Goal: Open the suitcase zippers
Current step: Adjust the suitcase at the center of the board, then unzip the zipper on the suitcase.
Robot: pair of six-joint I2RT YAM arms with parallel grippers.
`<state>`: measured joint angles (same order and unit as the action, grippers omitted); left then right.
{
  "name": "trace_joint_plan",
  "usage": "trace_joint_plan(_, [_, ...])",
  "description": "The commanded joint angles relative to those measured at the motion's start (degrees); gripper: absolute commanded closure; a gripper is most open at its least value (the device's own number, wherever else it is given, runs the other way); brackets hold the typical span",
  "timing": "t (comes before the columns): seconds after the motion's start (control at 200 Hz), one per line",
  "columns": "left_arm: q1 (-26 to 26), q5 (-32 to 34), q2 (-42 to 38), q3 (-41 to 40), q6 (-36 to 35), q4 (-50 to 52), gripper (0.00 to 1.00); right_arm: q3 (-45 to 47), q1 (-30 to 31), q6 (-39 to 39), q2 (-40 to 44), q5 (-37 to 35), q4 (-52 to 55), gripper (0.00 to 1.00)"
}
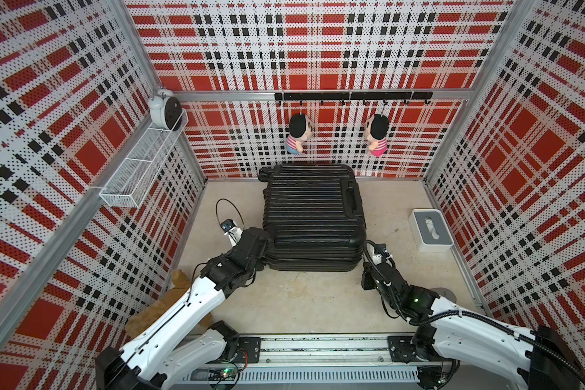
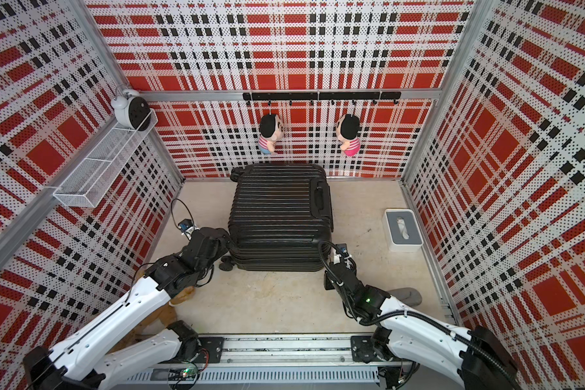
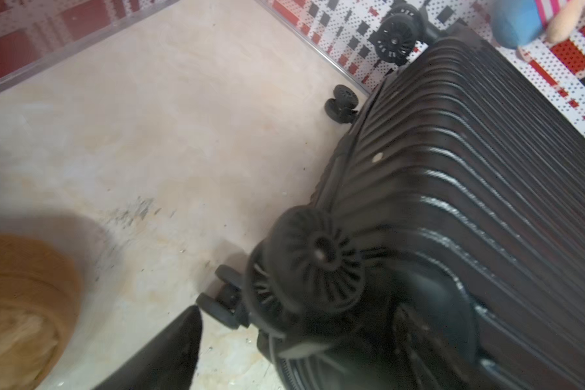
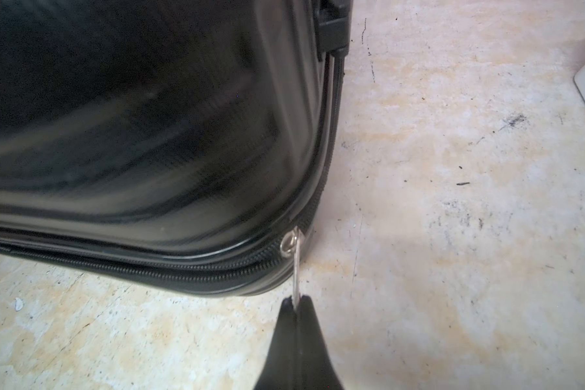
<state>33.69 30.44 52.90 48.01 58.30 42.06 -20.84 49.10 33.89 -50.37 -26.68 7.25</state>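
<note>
My right gripper [image 4: 297,304] pinches the zipper pull [image 4: 295,266]; my left gripper [image 3: 304,309] is opening wide beside a wheel [image 3: 318,263].

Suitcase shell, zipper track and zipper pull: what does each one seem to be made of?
Suitcase shell: probably hard plastic, glossy black; moulded ribs with sharp highlights.
Zipper track: looks like a fine black coil on fabric tape, matt; nylon or plastic, not certain.
Zipper pull: apparently metal, silvery and shiny; a thin flat strip on a bright ring.
</note>
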Motion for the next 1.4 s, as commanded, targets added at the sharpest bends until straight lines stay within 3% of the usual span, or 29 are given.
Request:
trace_joint_plan(0.0, [0.2, -6.2, -3.8, -3.3, 6.7, 13.9, 0.02, -1.6, -0.3, -0.6, -0.4, 2.9, -5.0, 1.00])
trace_joint_plan(0.09, [-2.3, -10.2, -5.8, -7.2, 5.7, 11.1, 0.02, -1.6, -0.4, -0.8, -1.1, 3.6, -5.7, 1.00])
trace_joint_plan(0.366, [-18.1, -27.3, -9.7, -10.0, 0.5, 1.4, 0.12, -1.4, -0.5, -1.5, -1.6, 4.8, -6.9, 1.00])
trace_joint_plan(0.551, [-28.0, -45.7, -13.3, -13.8, 1.0, -10.9, 0.12, -1.9, -0.5, -1.8, -2.4, 6.1, -7.8, 1.00])
trace_joint_plan(0.646, [-29.5, -43.2, -14.3, -10.8, -0.7, -7.4, 0.18, -1.9, -0.3, -3.6, -3.9, 10.1, -10.6, 1.00])
trace_joint_plan(0.736, [-30.1, -31.4, -14.6, -1.0, -4.1, 3.1, 0.22, -2.1, 3.8, -3.8, -6.1, 9.9, -14.7, 1.00])
trace_joint_plan(0.802, [-29.9, -27.0, -14.1, 5.2, -6.0, 5.8, 0.22, -2.3, 7.6, -4.2, -8.9, 8.4, -18.3, 1.00])
trace_joint_plan(0.882, [-28.4, -26.9, -11.4, 10.5, -7.6, 5.2, 0.25, -2.6, 11.0, -4.2, -13.1, 9.0, -23.9, 1.00])
trace_joint_plan(0.942, [-24.4, -25.3, -7.7, 14.1, -7.9, 4.9, 0.26, -3.4, 13.5, -5.1, -16.6, 9.1, -28.0, 1.00])
trace_joint_plan(0.977, [-20.4, -22.3, -5.5, 16.0, -7.4, 4.5, 0.26, -4.3, 14.9, -5.7, -18.6, 8.7, -29.6, 1.00])
trace_joint_plan(1.082, [-1.7, -12.4, 2.2, 19.9, -6.7, -2.3, 0.24, -6.7, 17.4, -6.6, -23.8, 9.8, -35.2, 1.00])
trace_joint_plan(1.142, [4.6, -11.0, 9.5, 22.8, -9.0, -6.0, 0.23, -8.3, 18.1, -6.9, -26.7, 10.1, -36.6, 1.00])
trace_joint_plan(1.262, [6.4, -12.5, 24.6, 27.0, -12.7, -6.5, 0.32, -7.6, 18.5, -6.4, -30.2, 8.7, -41.9, 1.00])
trace_joint_plan(1.398, [6.3, -8.7, 31.7, 23.3, -13.2, -7.2, 0.33, -6.0, 18.4, -5.7, -29.9, 4.4, -41.9, 1.00])
